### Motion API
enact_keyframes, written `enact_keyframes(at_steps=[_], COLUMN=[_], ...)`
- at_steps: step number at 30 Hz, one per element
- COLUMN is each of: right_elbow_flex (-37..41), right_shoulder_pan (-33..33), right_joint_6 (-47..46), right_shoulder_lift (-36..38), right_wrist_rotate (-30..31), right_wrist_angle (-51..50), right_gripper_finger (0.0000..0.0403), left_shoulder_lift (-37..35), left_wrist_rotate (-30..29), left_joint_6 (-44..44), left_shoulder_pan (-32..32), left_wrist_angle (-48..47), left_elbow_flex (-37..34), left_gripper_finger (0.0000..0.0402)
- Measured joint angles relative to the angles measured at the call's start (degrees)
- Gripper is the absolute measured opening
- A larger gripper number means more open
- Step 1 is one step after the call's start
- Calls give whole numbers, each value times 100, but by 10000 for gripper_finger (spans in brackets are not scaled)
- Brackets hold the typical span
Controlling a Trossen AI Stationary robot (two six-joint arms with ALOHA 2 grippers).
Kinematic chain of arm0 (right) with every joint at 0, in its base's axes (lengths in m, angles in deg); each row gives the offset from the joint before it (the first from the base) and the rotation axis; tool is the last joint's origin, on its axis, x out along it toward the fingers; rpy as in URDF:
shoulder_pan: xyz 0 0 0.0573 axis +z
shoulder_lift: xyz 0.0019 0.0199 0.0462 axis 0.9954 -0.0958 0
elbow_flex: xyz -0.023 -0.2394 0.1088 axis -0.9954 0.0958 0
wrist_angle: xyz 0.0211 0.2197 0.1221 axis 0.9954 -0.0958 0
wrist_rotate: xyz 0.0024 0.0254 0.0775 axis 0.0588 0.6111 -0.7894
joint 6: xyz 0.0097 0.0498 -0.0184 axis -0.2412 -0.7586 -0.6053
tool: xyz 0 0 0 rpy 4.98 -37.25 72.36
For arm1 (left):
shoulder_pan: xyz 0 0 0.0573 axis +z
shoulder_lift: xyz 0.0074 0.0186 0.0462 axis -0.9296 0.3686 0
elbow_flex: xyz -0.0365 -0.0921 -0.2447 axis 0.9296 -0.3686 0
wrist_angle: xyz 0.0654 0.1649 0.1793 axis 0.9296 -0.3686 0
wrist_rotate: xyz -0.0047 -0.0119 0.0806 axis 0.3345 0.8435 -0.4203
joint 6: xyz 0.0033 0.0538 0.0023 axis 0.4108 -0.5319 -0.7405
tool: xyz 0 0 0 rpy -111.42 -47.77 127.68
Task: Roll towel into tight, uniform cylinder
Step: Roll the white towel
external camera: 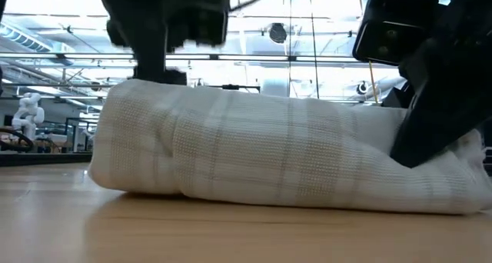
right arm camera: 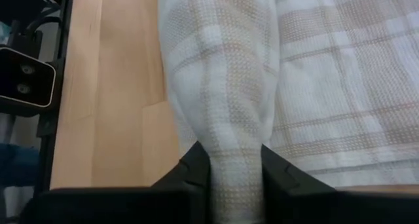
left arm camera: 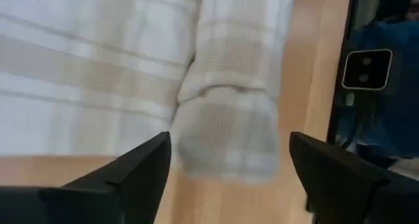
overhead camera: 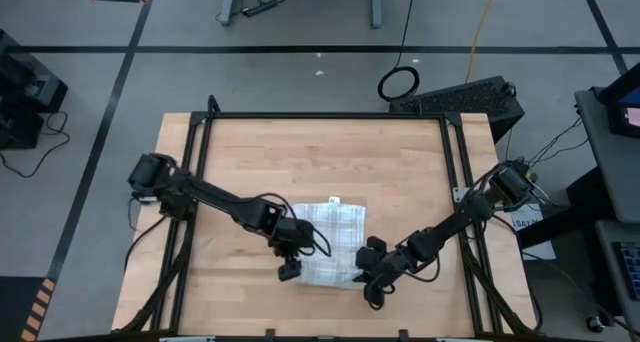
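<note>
1. The wooden desk [overhead camera: 300,172] stands in a black frame on a grey floor marked with dark tape lines; its near edge lies under both arms' working ends.
2. Nearest the front edge lies the rolled end of the towel [overhead camera: 333,244], a white cloth with a faint beige check. In the low view the towel [external camera: 284,151] shows as a thick roll lying across the desk, one end rounder and the other tapering flat.
3. The left gripper [overhead camera: 290,269] is raised above the roll's left end. In the left wrist view its jaws stand wide apart, with the towel's rolled end [left arm camera: 226,129] between them and touching neither finger.
4. The right gripper [overhead camera: 372,287] is at the roll's right end. In the right wrist view its jaws are pressed together on a pinched fold of the towel [right arm camera: 229,86], the cloth bunched up between the two fingers [right arm camera: 196,165].
5. Farther back, the unrolled part of the towel lies flat on the desk, with a small tag [overhead camera: 336,200] at its far edge.
6. Beyond the desk, a black box [overhead camera: 455,97] rests near the far right corner, and a coiled cable [overhead camera: 399,82] lies on the floor.
</note>
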Motion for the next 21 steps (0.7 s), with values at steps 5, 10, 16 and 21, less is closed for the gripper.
enact_keyframes(at_steps=[5, 10, 16, 21], right_elbow_flex=[2, 4, 4, 4], right_shoulder_pan=[-75, -177, -367, -530], right_joint_6=[-149, -166, -294, -319], right_shoulder_lift=[0, 0, 0, 0], right_wrist_rotate=[-170, -323, -767, -993], right_wrist_angle=[53, 107, 127, 130], right_gripper_finger=[60, 57, 56, 56], left_shoulder_lift=[-615, -754, -756, -732], left_wrist_rotate=[-1062, -1847, -2719, -3743], left_joint_6=[-426, -574, -579, -852], left_shoulder_pan=[-256, -631, -1157, -1688], left_wrist_angle=[-117, -154, 119, 398], left_elbow_flex=[4, 2, 0, 0], left_gripper_finger=[317, 317, 317, 317])
